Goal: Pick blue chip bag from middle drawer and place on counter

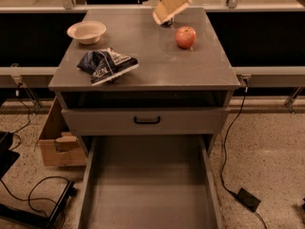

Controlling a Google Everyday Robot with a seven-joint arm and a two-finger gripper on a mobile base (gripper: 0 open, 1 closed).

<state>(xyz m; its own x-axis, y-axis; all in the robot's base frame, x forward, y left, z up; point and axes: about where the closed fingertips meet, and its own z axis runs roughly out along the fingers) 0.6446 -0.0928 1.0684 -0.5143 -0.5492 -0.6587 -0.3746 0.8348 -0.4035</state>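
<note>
The blue chip bag [107, 65] lies on the left front part of the grey counter [157, 63], crinkled, with its white label up. The middle drawer [147, 185] is pulled out below, and its flat grey floor is bare. My gripper [169, 6] hangs tan-coloured over the back centre of the counter, well away from the bag and holding nothing that I can see. It covers most of a dark object standing behind it.
A red apple [185, 36] sits at the right back of the counter and a cream bowl [86, 31] at the left back. A closed drawer front with a black handle [147, 120] is above the open drawer. A cardboard box [57, 142] and cables lie on the floor.
</note>
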